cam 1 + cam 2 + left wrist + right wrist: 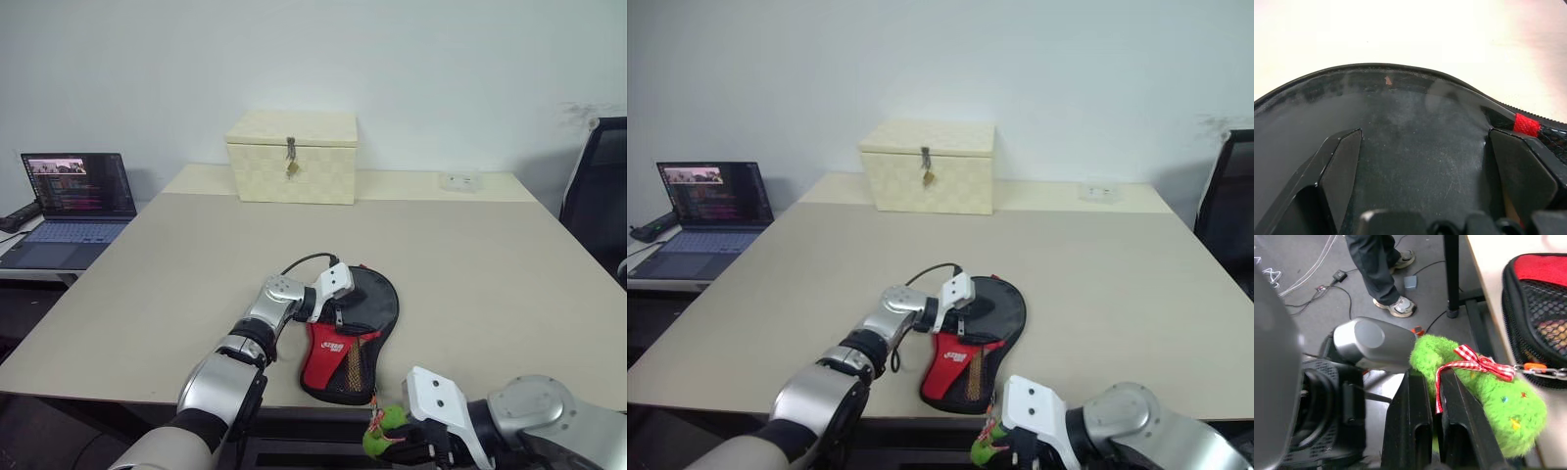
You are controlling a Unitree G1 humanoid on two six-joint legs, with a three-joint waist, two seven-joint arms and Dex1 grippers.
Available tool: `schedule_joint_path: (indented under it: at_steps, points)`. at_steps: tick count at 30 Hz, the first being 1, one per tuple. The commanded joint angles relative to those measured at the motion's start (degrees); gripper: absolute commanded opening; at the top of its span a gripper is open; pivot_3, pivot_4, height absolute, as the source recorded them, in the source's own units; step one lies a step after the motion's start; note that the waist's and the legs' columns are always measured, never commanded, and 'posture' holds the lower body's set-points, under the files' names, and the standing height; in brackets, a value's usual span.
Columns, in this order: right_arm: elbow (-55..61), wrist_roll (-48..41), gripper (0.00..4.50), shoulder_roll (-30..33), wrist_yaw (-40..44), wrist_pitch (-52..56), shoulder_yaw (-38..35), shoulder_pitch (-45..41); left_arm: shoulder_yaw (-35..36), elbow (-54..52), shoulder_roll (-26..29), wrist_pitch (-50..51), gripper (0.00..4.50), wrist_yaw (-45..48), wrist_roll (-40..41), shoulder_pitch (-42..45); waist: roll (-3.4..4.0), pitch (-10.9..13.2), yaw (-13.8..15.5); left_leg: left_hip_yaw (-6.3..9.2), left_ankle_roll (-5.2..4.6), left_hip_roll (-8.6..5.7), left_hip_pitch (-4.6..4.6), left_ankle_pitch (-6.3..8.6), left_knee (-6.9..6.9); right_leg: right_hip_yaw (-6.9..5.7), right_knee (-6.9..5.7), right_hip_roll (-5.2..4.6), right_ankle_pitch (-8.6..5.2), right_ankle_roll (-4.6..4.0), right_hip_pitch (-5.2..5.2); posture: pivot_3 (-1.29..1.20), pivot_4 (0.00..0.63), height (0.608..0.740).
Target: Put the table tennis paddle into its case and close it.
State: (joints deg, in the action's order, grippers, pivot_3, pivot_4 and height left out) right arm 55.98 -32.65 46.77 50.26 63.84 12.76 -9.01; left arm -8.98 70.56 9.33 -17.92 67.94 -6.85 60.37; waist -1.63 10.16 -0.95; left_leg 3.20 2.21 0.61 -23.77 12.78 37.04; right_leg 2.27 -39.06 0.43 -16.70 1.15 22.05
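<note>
- Paddle case (pixel 348 338), black with a red mesh handle end, lies near the front edge of the table (pixel 470 264); whether the table tennis paddle sits inside cannot be told from the head views.
- Left gripper (pixel 340 305) rests over the round black part of the case with its fingers (pixel 1342 171) spread wide, grasping nothing.
- Left wrist view looks close on a dull black rounded surface between those fingers, with a red tab (pixel 1526 124) and zip teeth at its rim; whether that surface is paddle rubber or case fabric is unclear.
- Right gripper (pixel 392 436) is below the table's front edge, clenched on a green plush charm (pixel 1488 396) tied with a red checked ribbon.
- Right wrist view shows a small chain (pixel 1542 372) running from the charm to the case's mesh end, so the charm hangs just off the case.
- That same view shows the floor with cables (pixel 1303 269) and a person's legs and shoes (pixel 1383 274) standing nearby.
- Cream woven box (pixel 292 157) with a metal latch stands at the table's far side, well apart from the case.
- An open laptop (pixel 71 206) sits on a lower surface to the left; a dark chair (pixel 600 191) is at the right; a plain pale wall is behind.
</note>
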Motion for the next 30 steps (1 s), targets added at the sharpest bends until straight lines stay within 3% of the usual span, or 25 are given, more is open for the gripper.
schedule_joint_path:
  at_steps: [1, 7, 15, 18, 25, 30]
  points:
    - [4.0, -9.0, 0.04, 0.8, 1.1, 0.1, -2.7, 1.9, -2.5, 2.1, -1.0, 0.2, 4.50, -0.9, -2.9, -0.7, 0.00, 0.0, 0.0, 0.01, 0.00, 0.00, 0.01, 0.00, -0.01, -0.01, 0.00, 0.00, 0.00, 0.00, -0.01, 0.00, 0.150, 0.740]
    - [4.0, -22.5, 0.04, 1.7, -4.5, -1.0, -5.1, 2.4, -2.5, 2.6, -1.2, 0.0, 4.50, -2.1, -3.5, 0.1, -0.02, 0.0, 0.1, 0.01, 0.00, 0.00, 0.03, 0.00, 0.01, -0.01, 0.00, 0.00, 0.00, 0.01, -0.06, 0.00, 0.150, 0.740]
    - [2.0, -24.9, 0.04, -1.8, -12.5, 1.6, -3.0, -2.3, -2.6, 2.9, -1.5, -0.3, 4.50, -3.0, -3.9, 0.5, -0.03, 0.0, 0.1, 0.01, 0.00, 0.00, 0.03, 0.00, 0.01, 0.00, 0.00, 0.01, -0.02, 0.04, -0.06, 0.00, 0.150, 0.740]
    - [1.1, -26.6, 0.74, -1.9, -13.4, 2.5, -3.3, -3.5, -2.4, 2.9, -1.5, -0.6, 4.50, -3.3, -3.8, 0.3, -0.03, 0.0, 0.1, 0.01, 0.00, 0.01, 0.03, 0.00, 0.02, 0.00, -0.01, 0.00, -0.02, 0.04, -0.06, 0.00, 0.150, 0.740]
    - [-4.4, -27.0, 3.13, 1.0, -12.5, 1.3, -6.4, -8.3, 0.2, 2.1, -0.5, 0.0, 4.50, -4.0, -1.2, -0.4, -0.04, 0.0, 0.0, -0.04, -0.06, 0.02, 0.09, -0.04, 0.03, 0.05, -0.02, 0.00, -0.08, 0.31, -0.08, 0.00, 0.150, 0.740]
    - [-11.5, -25.1, 3.13, -0.8, -13.5, -1.3, -8.2, -11.0, 3.5, -0.3, 2.0, -0.3, 4.50, -1.8, 2.4, -2.3, -0.04, 0.0, -0.2, -0.07, -0.10, 0.06, 0.13, -0.07, 0.01, 0.07, -0.03, 0.02, -0.07, 0.30, -0.09, 0.00, 0.150, 0.740]
